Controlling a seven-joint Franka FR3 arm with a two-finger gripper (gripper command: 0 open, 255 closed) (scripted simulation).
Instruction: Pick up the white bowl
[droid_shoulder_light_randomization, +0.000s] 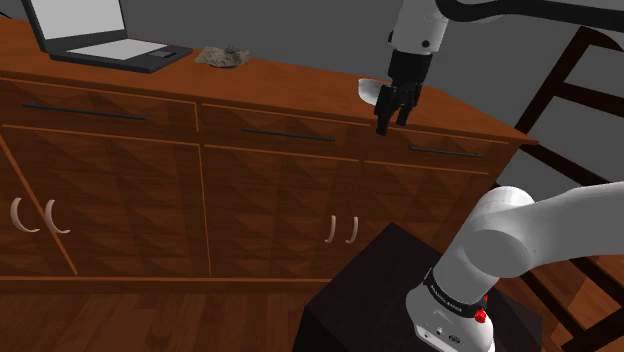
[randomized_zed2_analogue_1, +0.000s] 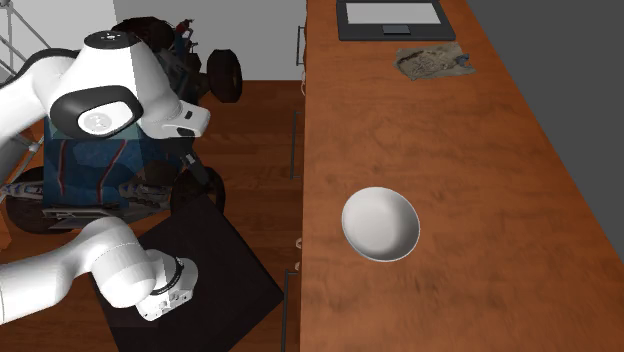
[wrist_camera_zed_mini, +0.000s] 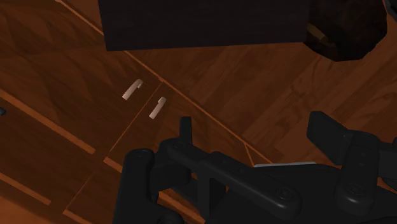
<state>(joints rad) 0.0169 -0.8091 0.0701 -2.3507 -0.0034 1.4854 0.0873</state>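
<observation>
The white bowl (randomized_zed2_analogue_1: 380, 224) sits upright on the wooden top of a sideboard (randomized_zed2_analogue_1: 470, 150), close to its front edge. In the shoulder view the bowl (droid_shoulder_light_randomization: 367, 90) is partly covered by my gripper (droid_shoulder_light_randomization: 393, 122), which hangs in front of it at the top's edge, fingers pointing down. Its black fingers stand apart with nothing between them. In the wrist view the gripper (wrist_camera_zed_mini: 251, 124) looks past the edge at the cabinet front and the floor. A thin pale sliver (wrist_camera_zed_mini: 286, 164) shows by the hand; I cannot tell if it is the bowl.
A laptop (droid_shoulder_light_randomization: 95, 35) and a crumpled grey lump (droid_shoulder_light_randomization: 222, 56) lie at the sideboard's far end. Curved door handles (droid_shoulder_light_randomization: 341, 230) stick out of the cabinet front. The black stand (droid_shoulder_light_randomization: 375, 295) is on the wooden floor below. A ladder-like frame (droid_shoulder_light_randomization: 575, 90) stands at the shoulder view's right.
</observation>
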